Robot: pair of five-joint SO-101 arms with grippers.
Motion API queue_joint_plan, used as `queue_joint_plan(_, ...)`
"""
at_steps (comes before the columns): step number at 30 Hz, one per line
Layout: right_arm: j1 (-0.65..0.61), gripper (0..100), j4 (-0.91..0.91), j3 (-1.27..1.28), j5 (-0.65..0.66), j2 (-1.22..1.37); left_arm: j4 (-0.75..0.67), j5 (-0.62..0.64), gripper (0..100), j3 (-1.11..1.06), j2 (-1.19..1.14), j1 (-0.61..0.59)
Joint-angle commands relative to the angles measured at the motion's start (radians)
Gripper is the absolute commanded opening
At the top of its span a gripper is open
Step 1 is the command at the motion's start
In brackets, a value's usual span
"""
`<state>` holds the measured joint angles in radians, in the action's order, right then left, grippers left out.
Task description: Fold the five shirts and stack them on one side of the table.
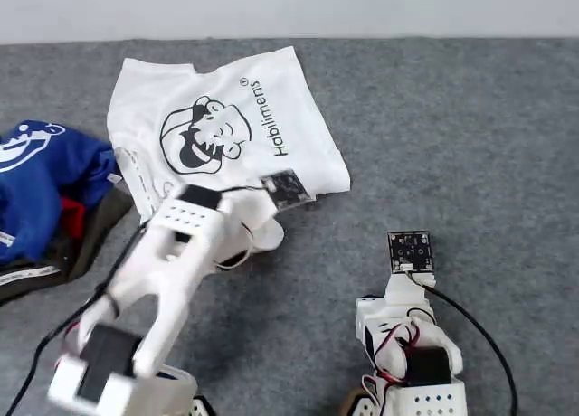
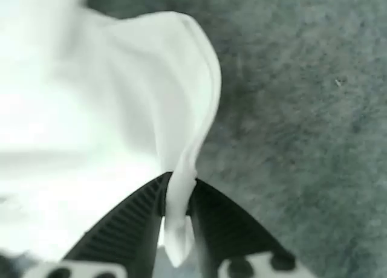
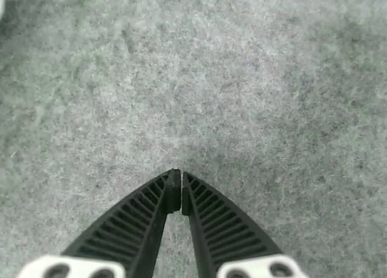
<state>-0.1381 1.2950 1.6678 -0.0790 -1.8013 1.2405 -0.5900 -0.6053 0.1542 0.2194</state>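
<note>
Shirt [image 1: 224, 118] looks soft and light to me; my left gripper [image 2: 178, 190] pinches its edge, my right gripper [image 3: 181, 190] sits pressed together, empty.

The table [image 1: 470, 136] was covered edge to edge in a grey, felt-like cloth with a mottled nap, and most of the right half of the high view was this bare cloth. A white shirt [image 1: 226, 118] lay spread in the upper left-centre, print side up, with a black line drawing and lettering across it. Its right edge ran diagonally down toward the middle of the frame. At the left edge sat a heap of garments, right up against the white one. A dark garment [image 1: 54, 262] lay against the cloth at the bottom, a bit of red [image 1: 72, 219] showed above it, and a blue shirt [image 1: 41, 176] was crumpled on top.
</note>
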Motion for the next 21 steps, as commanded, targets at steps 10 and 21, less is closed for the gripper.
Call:
queue_joint_plan(10, -0.005, 0.9, 0.008, 0.015, -0.003, -0.010, 0.236, 0.083, 1, 0.031, 0.454, -0.144)
queue_joint_plan(21, -0.008, 0.9, 0.008, 0.015, -0.003, -0.012, 0.491, 0.143, 1, 0.170, 0.463, -0.419)
